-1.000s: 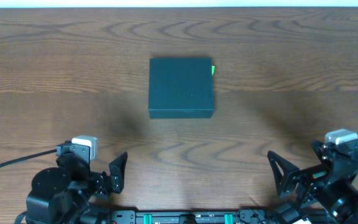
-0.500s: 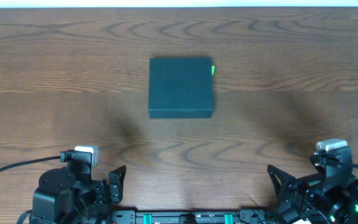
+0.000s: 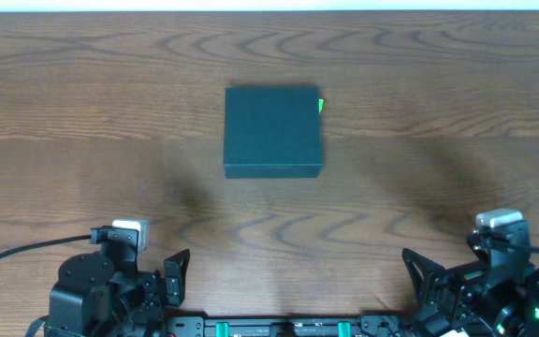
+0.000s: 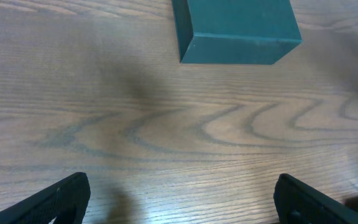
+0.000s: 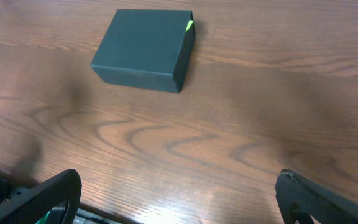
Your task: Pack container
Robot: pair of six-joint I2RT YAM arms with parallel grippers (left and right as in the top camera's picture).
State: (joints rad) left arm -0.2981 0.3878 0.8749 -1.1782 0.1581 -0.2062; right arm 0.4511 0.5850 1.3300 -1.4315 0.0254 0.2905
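On the left, one dark cable [image 3: 17, 251] trails across the wooden counter [image 3: 82, 112] to the left arm, which sits well above the near edge. The left fingers [image 4: 61, 200] are two in number and spread wide apart. In the left wrist view one dark tip shows in each bottom corner, with only bare wood grain between them, and they grip nothing.

Near the middle of the counter, slightly toward the far side, lies the one container [image 3: 272, 131]. It is a dark teal square box with its lid flat and closed. It rests well apart from both arms, and nothing touches it. In the left wrist view the container [image 4: 235, 25] sits at the top edge, ahead and a little to the right. In the right wrist view the container [image 5: 145, 50] sits ahead and to the left, turned at an angle. A single small green sliver [image 3: 320, 105] shows at its far right corner.

On the right, the right fingers [image 5: 47, 198], again two, are likewise held wide apart and empty, high above the near edge of the counter.
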